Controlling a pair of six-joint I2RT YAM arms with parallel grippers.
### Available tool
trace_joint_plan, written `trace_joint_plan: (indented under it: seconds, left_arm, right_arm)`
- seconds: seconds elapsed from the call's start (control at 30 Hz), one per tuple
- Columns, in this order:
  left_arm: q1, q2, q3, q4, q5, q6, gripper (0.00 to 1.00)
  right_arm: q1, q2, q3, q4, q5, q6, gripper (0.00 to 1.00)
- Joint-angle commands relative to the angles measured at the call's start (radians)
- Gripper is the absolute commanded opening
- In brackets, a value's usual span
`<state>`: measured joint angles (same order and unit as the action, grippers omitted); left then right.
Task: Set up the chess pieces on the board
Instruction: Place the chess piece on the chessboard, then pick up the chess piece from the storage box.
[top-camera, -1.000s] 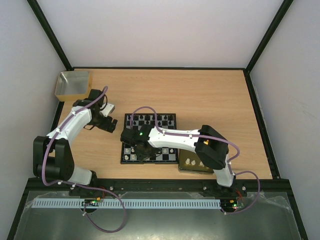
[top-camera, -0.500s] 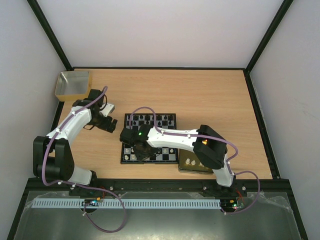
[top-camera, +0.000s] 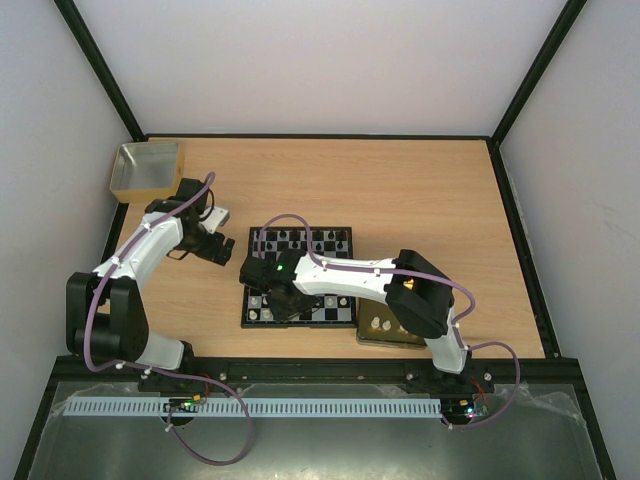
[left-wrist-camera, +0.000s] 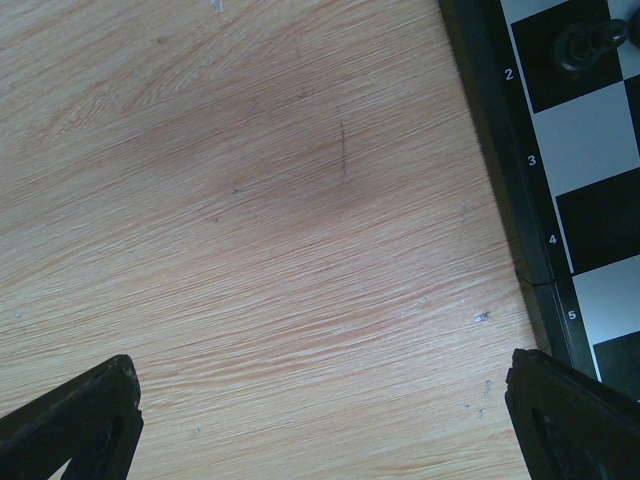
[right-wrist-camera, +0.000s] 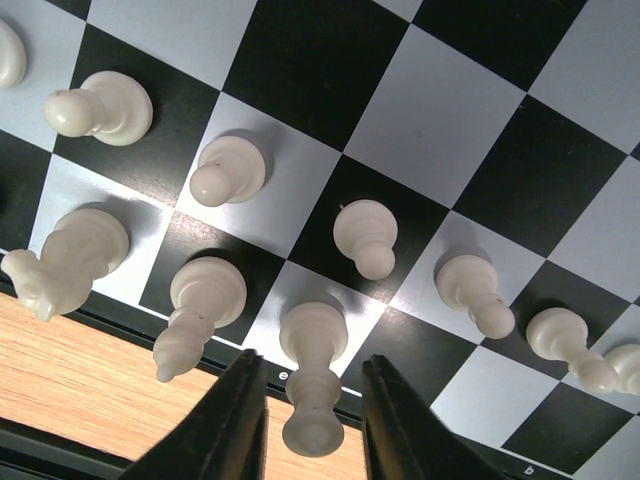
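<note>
Moved: right fingers (right-wrist-camera: 235, 425) opened a little, now loose around white piece (right-wrist-camera: 312, 385) at bottom middle, on board (right-wrist-camera: 440, 110) edge | left fingers (left-wrist-camera: 80, 420) wide, holding nothing, above table (left-wrist-camera: 250, 200) | step, likely: letting go | next: lift straight up, bumping no neighbours

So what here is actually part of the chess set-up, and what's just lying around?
Part of the job: small black-and-white chequered chessboard; tiny white chess pieces; tiny black chess pieces; shiny gold rectangular tray, seemingly holding more pieces.

Just lying about: yellowish square box, far left on the wooden table.
</note>
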<state>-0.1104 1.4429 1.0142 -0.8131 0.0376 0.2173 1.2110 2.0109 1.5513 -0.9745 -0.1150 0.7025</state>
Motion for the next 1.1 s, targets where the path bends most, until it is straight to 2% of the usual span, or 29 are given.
trace_joint_plan:
  seconds: [0.0,0.3,0.47,0.7,0.9,1.07]
  left_arm:
    - [0.006,-0.022,-0.002,-0.018,0.01,0.005,0.99]
    - [0.006,-0.016,-0.002,-0.017,0.007,0.004,0.99]
    - [0.007,-0.012,-0.003,-0.017,0.004,0.003,0.99]
    - [0.007,-0.012,-0.004,-0.016,0.003,0.001,0.99]
    - [0.008,-0.003,-0.003,-0.017,0.0,0.001,0.99]
    - [0.008,-0.003,-0.003,-0.015,-0.004,-0.001,0.99]
  right_arm:
    - [-0.006,0.003,0.027,-0.016,0.024,-0.007,0.28]
    - [-0.054,-0.089,0.096,-0.081,0.051,0.0,0.29]
    - [-0.102,-0.199,0.063,-0.129,0.096,0.013,0.3]
    - [-0.201,-0.434,-0.229,-0.134,0.162,0.09,0.3]
    - [-0.244,-0.605,-0.5,-0.104,0.15,0.161,0.33]
    - [-0.26,-0.705,-0.644,-0.057,0.119,0.201,0.34]
